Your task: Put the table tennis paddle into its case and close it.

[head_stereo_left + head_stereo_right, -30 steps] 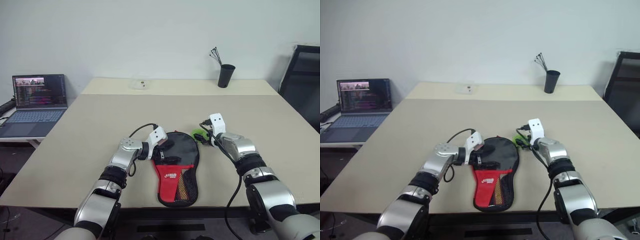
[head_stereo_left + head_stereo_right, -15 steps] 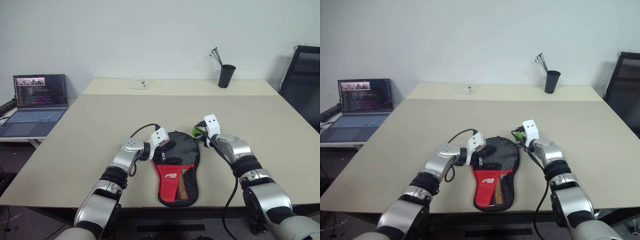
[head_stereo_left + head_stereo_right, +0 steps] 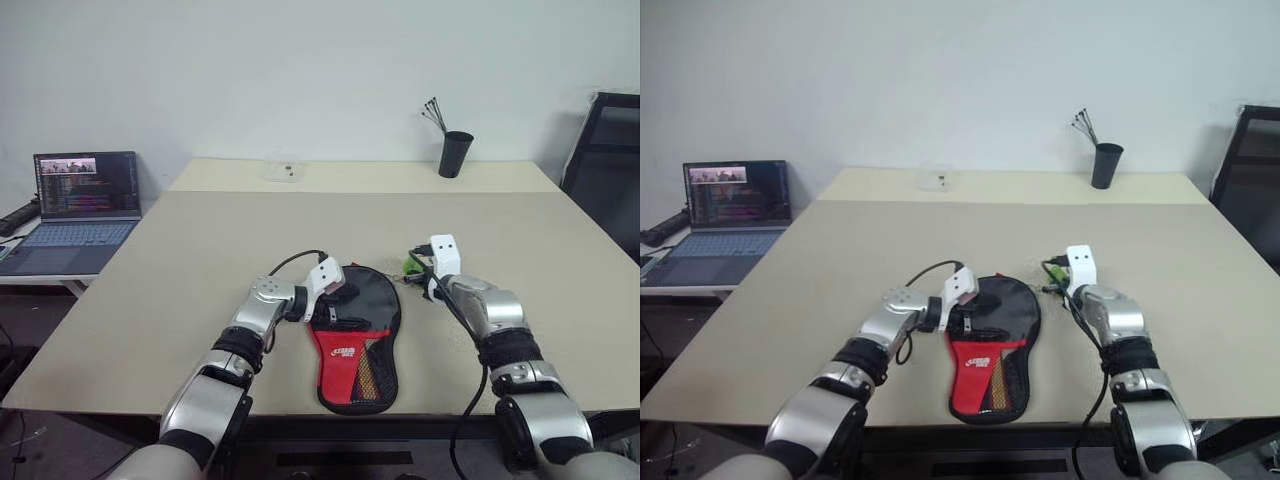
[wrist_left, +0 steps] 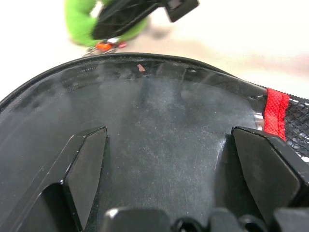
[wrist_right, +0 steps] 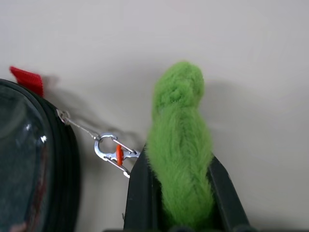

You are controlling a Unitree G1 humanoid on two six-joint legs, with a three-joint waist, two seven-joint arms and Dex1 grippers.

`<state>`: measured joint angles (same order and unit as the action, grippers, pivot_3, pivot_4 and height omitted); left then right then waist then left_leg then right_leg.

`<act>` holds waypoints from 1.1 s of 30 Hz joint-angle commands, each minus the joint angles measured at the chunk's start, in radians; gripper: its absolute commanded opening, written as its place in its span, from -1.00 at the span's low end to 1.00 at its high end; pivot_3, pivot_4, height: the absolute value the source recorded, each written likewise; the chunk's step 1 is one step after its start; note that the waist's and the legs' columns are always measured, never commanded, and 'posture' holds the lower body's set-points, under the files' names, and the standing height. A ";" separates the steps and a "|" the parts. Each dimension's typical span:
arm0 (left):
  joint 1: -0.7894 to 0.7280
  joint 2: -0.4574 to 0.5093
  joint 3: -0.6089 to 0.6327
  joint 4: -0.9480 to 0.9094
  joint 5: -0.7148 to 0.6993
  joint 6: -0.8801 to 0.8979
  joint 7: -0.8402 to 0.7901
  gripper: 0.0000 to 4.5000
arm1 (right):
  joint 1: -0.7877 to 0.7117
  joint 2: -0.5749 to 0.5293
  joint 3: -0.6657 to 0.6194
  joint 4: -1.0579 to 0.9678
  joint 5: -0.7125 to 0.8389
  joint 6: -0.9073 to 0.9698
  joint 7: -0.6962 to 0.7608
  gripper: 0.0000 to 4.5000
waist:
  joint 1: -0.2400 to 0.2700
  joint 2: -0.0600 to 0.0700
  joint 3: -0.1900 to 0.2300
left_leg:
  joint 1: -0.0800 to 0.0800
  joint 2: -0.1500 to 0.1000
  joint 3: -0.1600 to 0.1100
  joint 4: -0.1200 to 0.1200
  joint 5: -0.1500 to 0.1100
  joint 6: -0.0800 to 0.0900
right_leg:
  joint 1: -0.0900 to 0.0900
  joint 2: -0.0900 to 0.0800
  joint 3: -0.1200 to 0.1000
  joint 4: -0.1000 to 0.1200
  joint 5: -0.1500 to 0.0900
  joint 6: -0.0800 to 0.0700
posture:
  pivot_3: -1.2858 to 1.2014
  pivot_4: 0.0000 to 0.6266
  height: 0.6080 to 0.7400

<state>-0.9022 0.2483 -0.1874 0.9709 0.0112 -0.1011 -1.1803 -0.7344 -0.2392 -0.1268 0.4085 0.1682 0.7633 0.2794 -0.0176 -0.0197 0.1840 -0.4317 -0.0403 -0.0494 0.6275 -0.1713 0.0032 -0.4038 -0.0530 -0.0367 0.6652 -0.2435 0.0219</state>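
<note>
1. Left eye view gives you the case lying flat on the table, low in the centre of the frame, black rounded end away from you and red panel with mesh toward the near edge.
2. Your left gripper sits at the case's left side over the black part. In the left wrist view its fingers stand wide apart, with the black surface between them and nothing clamped.
3. Your right gripper is just right of the case's far end. In the right wrist view its jaws are closed on the fuzzy green tag, which hangs from a small metal clip joined to the case's edge.
4. You cannot make out the paddle itself here.
5. Upper left of the frame holds an open laptop; a black cup stands at upper right.
</note>
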 commanded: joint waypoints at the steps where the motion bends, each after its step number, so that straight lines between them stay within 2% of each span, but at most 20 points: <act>1: 0.023 -0.004 -0.033 0.072 0.045 0.001 0.003 1.00 | 0.071 -0.037 -0.062 -0.215 0.037 0.126 -0.037 -0.99 | 0.004 0.001 -0.001 | 0.000 0.000 0.000 0.000 0.000 0.000 | 0.000 0.000 0.000 0.000 0.000 0.000 | 0.03 -0.52 1.00; 9: -0.004 -0.031 -0.037 0.121 0.053 -0.014 0.020 1.00 | 0.332 -0.070 -0.106 -0.798 0.167 0.492 -0.033 -0.99 | 0.026 0.003 -0.003 | 0.000 0.000 -0.001 0.000 0.001 0.001 | 0.001 0.000 -0.001 -0.002 0.000 0.001 | 0.03 -0.52 1.00; 14: -0.025 -0.045 -0.038 0.149 0.059 -0.023 0.023 1.00 | 0.417 -0.117 -0.114 -1.033 0.262 0.665 0.015 -0.99 | 0.026 0.003 -0.004 | -0.001 0.000 -0.002 0.000 0.001 0.001 | 0.001 -0.001 -0.001 -0.003 -0.001 0.001 | 0.03 -0.52 1.00; 20: -0.042 -0.058 -0.039 0.171 0.065 -0.030 0.026 1.00 | 0.475 -0.168 -0.145 -1.157 0.344 0.770 0.078 -0.99 | 0.033 0.003 -0.004 | -0.001 0.000 -0.005 0.000 0.000 0.001 | 0.005 -0.002 -0.003 -0.007 -0.001 0.001 | 0.03 -0.52 1.00; 27: -0.053 -0.075 -0.036 0.182 0.076 -0.033 0.034 1.00 | 0.666 -0.283 -0.115 -1.314 0.469 0.795 0.198 -0.99 | 0.044 0.005 -0.005 | -0.001 0.000 -0.009 0.000 -0.001 0.004 | 0.012 -0.002 -0.007 -0.019 0.001 0.003 | 0.03 -0.52 1.00; 33: -0.049 -0.087 -0.036 0.183 0.082 -0.035 0.039 1.00 | 0.731 -0.283 -0.072 -1.337 0.498 0.766 0.197 -0.99 | 0.045 0.004 -0.005 | -0.001 -0.002 -0.008 0.000 -0.005 0.006 | 0.014 -0.004 -0.007 -0.022 -0.001 0.006 | 0.03 -0.52 1.00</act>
<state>-0.9760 0.1651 -0.1917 1.1112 0.0463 -0.1559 -1.1585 -0.0254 -0.5092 -0.2251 -0.8964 0.6292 1.5182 0.4556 0.0270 -0.0153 0.1787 -0.4326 -0.0425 -0.0579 0.6273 -0.1765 0.0097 -0.3897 -0.0569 -0.0441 0.6434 -0.2448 0.0284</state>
